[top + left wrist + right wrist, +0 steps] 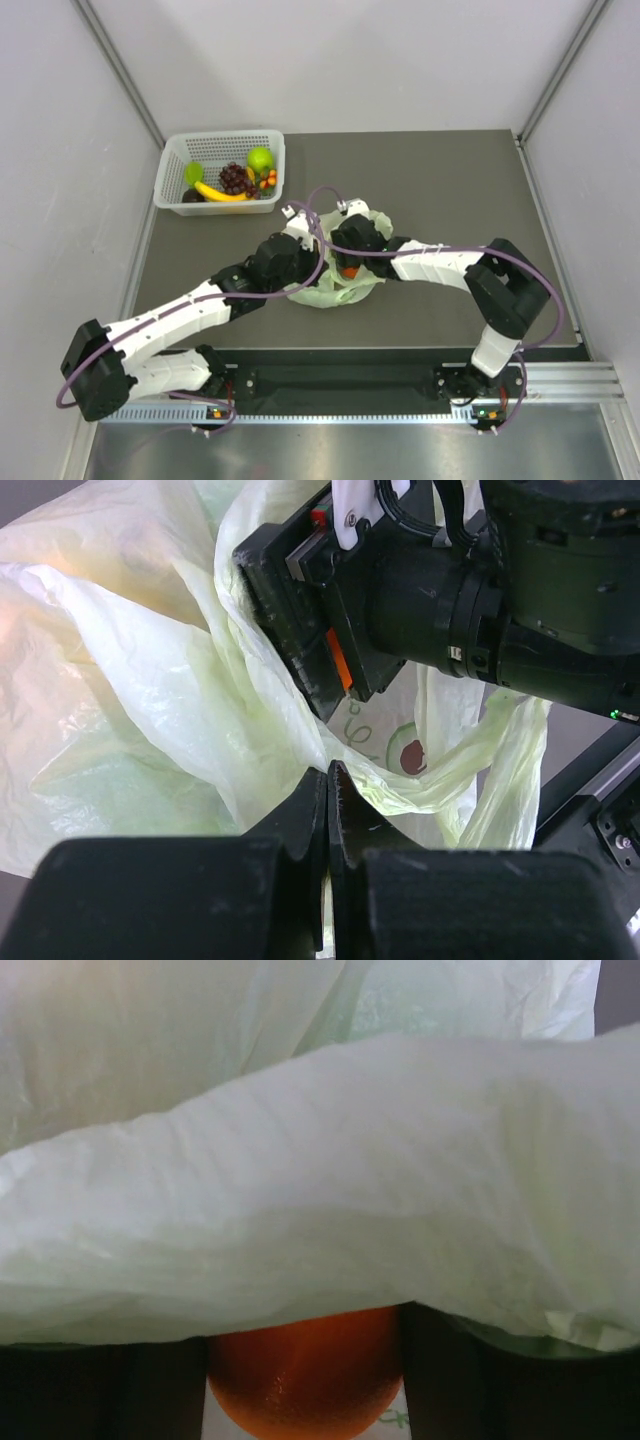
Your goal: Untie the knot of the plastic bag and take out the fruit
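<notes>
The pale green plastic bag [330, 293] lies crumpled at mid-table between both arms. My left gripper [315, 272] is shut on a fold of the bag's film [290, 730], its jaws pressed together [328, 780]. My right gripper [349, 262] reaches into the bag and is shut on a small round orange [305, 1375]. The orange sits between its two dark fingers [440, 1380], and bag film [320, 1180] drapes over it. The orange also shows in the top view [349, 271]. A loose handle loop [505, 770] hangs at the right. I see no tied knot. Other fruit in the bag is hidden.
A white lattice basket [172, 170] stands at the back left with a banana [220, 193], dark grapes [236, 179], a green apple [260, 159] and other pieces. The right gripper's black body [420, 590] fills the upper left wrist view. Grey walls flank the table.
</notes>
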### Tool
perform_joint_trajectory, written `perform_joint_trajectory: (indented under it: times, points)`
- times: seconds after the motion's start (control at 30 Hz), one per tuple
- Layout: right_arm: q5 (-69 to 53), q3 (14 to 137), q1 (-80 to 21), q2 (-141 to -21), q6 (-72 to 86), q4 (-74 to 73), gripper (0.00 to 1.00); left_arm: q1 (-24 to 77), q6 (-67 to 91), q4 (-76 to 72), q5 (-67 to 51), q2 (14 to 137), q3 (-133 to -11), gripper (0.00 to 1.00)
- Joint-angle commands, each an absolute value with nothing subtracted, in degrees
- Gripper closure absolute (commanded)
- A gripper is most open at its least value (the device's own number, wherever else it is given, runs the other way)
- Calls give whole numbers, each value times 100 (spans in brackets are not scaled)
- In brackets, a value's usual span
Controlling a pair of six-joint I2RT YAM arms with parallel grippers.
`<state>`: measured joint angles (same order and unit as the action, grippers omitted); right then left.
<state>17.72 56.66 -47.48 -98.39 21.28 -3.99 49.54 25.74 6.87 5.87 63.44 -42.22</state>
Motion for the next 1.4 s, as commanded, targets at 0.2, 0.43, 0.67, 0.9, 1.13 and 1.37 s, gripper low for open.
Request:
perform_joint_trajectory:
  times: [0.2, 0.43, 0.67, 0.9, 1.13, 1.37]
  points:
    - [951, 4880, -4518, -7775, 2197, -431, 85, 4966, 2672, 220, 764, 6029, -4113, 100]
    - [-936, 4421, -4114, -6127, 2539, -684, 81, 4975, 2698, 150, 870, 6038, -4122, 100]
    - [-2706, 4289, -3727, -5854, 2821, -713, 80, 4966, 2628, 167, 1072, 6012, -4429, 100]
    - [-3445, 4798, -3507, -5432, 3190, -281, 88, 4975, 2795, 474, 1178, 5704, -4456, 99]
    - [-3095, 6405, -3428, -6063, 2901, -711, 100, 4975, 3023, 536, 1379, 5099, -3903, 52]
    - [-2549, 8190, -3410, -7943, 2611, -967, 100, 4966, 3199, 720, 1704, 4501, -3621, 1]
